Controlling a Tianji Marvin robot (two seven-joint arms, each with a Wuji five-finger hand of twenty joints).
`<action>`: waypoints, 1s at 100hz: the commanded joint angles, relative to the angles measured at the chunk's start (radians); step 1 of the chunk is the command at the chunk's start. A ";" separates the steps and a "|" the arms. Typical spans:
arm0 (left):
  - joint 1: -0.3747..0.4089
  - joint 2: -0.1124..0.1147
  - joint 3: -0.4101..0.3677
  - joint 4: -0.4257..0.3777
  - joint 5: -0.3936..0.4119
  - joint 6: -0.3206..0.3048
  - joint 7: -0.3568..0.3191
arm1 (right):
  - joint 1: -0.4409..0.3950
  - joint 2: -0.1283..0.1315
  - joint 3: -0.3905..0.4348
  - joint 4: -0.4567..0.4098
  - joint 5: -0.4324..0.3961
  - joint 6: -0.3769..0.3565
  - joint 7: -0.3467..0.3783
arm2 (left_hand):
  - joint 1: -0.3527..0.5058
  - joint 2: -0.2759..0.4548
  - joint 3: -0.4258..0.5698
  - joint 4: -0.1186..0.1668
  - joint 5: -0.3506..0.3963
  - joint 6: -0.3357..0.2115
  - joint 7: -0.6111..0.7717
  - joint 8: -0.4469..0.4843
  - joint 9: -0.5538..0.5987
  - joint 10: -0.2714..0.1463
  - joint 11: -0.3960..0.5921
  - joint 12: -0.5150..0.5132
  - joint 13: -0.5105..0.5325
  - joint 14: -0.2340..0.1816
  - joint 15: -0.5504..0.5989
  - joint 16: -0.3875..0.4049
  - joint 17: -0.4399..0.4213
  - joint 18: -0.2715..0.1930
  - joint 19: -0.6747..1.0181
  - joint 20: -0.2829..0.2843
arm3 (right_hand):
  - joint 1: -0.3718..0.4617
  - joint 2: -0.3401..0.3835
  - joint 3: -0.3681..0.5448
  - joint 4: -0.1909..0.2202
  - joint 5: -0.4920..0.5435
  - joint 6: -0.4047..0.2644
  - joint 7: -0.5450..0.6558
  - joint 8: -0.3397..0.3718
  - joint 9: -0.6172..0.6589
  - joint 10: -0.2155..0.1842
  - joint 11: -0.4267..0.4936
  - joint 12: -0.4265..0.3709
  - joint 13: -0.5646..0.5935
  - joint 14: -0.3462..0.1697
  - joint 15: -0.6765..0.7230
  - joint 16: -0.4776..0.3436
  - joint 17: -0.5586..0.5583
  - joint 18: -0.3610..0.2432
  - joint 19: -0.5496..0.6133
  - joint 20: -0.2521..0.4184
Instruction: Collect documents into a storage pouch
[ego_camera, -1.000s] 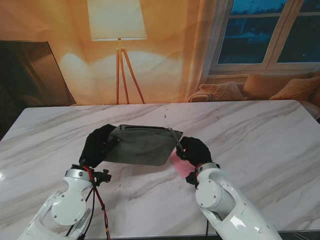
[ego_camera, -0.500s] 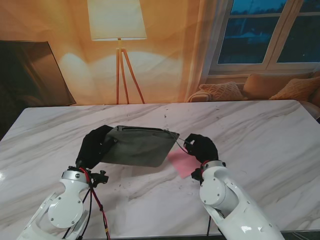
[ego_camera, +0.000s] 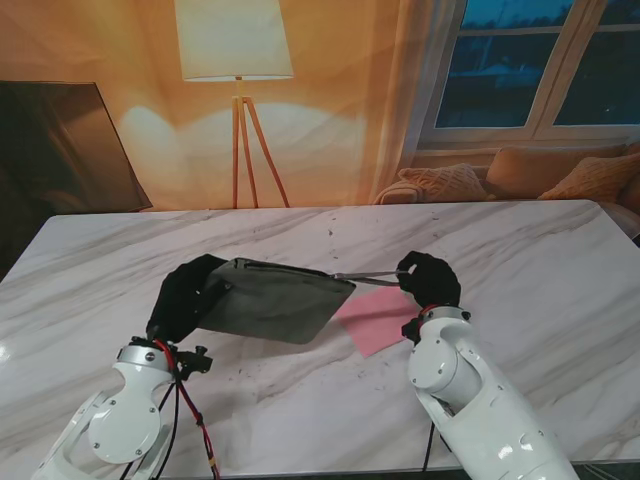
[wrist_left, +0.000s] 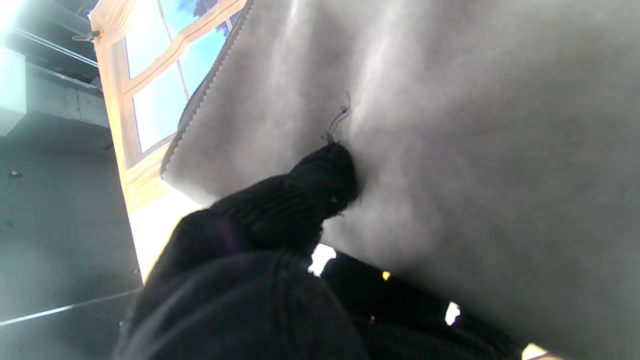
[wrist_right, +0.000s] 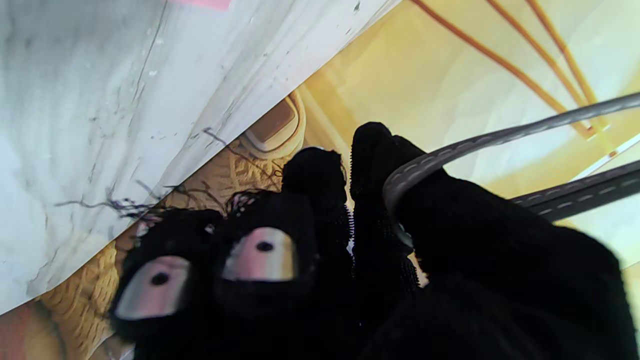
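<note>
Between the hands, the pouch (ego_camera: 272, 299) is hanging with its long axis left-to-right, the left hand (ego_camera: 183, 294) gripping its left end, the right hand (ego_camera: 428, 279) pinching its strap (ego_camera: 368, 278), the pink document (ego_camera: 372, 320) lying on the desk (ego_camera: 520, 270) nearer the right hand.

The pouch (ego_camera: 275, 298) looks like matt grey felt-like cloth with a stitched strap (wrist_right: 500, 137), both hands wear black ribbed knit gloves with bare metal plates on two right fingertips (wrist_right: 260, 255), and the desk (ego_camera: 520, 250) is glossy veined marble.
</note>
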 joint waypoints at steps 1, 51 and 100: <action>0.007 0.003 -0.009 -0.014 0.001 0.003 -0.010 | 0.009 0.000 0.016 0.010 0.000 0.016 -0.004 | 0.014 0.085 0.045 0.032 0.153 -0.040 0.240 0.138 0.066 -0.012 0.067 0.014 0.056 0.112 0.028 0.008 -0.007 -0.105 0.020 0.029 | 0.068 0.096 0.016 0.072 0.092 -0.042 0.084 0.036 -0.011 0.091 0.044 0.016 0.059 -0.138 0.068 0.017 0.040 -0.069 0.206 -0.018; 0.031 0.002 -0.027 -0.035 0.019 0.004 0.005 | 0.032 -0.005 0.034 0.069 -0.016 0.051 -0.032 | 0.016 0.089 0.045 0.034 0.160 -0.039 0.240 0.143 0.067 -0.010 0.068 0.017 0.057 0.116 0.027 0.009 -0.008 -0.105 0.020 0.030 | 0.073 0.097 0.008 0.071 0.077 -0.034 0.081 0.025 -0.021 0.087 0.045 0.016 0.058 -0.141 0.069 0.020 0.042 -0.074 0.212 -0.029; 0.013 0.000 -0.001 -0.027 -0.012 0.029 -0.005 | -0.022 0.018 0.049 -0.027 0.047 0.008 0.092 | 0.017 0.092 0.041 0.034 0.157 -0.039 0.236 0.146 0.062 -0.015 0.062 0.017 0.053 0.112 0.023 0.009 -0.011 -0.107 0.016 0.029 | -0.321 -0.037 0.181 0.068 -0.235 -0.010 -0.149 -0.069 -0.474 -0.017 -0.242 -0.248 -0.566 0.023 -0.608 -0.087 -0.665 -0.045 -0.372 0.041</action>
